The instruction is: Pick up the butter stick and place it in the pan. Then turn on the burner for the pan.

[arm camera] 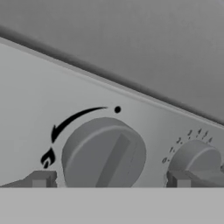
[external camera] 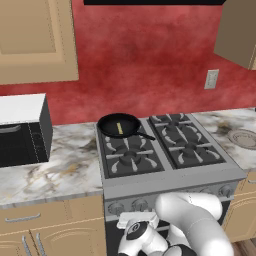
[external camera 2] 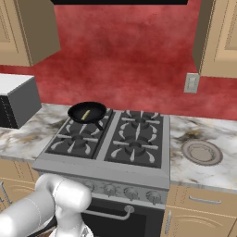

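The black pan point(external camera: 131, 127) point(external camera 2: 96, 111) sits on the stove's rear-left burner, its thin handle pointing toward the middle of the stove. The pale yellow butter stick point(external camera: 119, 128) point(external camera 2: 85, 114) lies inside the pan. My gripper point(arm camera: 109, 179) is low at the stove's front panel. It stands open, one fingertip point(arm camera: 41, 179) on each side of a grey burner knob point(arm camera: 103, 153), without touching it. The knob has a flame mark and a curved arrow beside it. Nothing is held.
A second knob point(arm camera: 197, 159) sits just to the right. A row of knobs point(external camera 2: 109, 190) runs above the oven handle point(external camera 2: 111, 214). A microwave point(external camera: 22, 130) stands on the left counter. A round grey plate point(external camera 2: 201, 152) lies on the right counter.
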{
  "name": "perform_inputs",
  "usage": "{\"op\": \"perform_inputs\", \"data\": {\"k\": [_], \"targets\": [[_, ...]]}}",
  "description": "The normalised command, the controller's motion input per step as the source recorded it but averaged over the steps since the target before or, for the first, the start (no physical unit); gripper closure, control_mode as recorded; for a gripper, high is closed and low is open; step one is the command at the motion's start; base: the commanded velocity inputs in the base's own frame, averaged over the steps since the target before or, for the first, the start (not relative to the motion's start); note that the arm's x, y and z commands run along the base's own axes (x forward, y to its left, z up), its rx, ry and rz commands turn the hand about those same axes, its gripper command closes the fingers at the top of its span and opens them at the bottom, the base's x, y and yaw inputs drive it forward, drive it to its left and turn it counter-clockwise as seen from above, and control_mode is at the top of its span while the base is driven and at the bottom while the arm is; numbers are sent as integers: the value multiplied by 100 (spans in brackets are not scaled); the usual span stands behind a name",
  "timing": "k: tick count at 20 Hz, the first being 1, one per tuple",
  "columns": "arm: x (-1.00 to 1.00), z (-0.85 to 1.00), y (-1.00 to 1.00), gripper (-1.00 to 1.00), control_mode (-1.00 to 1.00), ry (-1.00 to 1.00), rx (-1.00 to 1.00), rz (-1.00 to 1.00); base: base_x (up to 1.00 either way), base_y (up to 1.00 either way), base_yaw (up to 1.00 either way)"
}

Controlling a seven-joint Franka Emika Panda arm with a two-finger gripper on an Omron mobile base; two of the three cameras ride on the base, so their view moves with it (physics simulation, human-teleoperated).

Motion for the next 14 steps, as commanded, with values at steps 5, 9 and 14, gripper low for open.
{"op": "perform_inputs", "data": {"k": [5, 9, 14], "targets": [[0, 5, -16, -100, -100, -12, 0, 0, 0, 0, 0], [1, 9, -17, -100, -100, -11, 0, 0, 0, 0, 0], [3, 9, -21, -100, -100, -11, 0, 0, 0, 0, 0]]}}
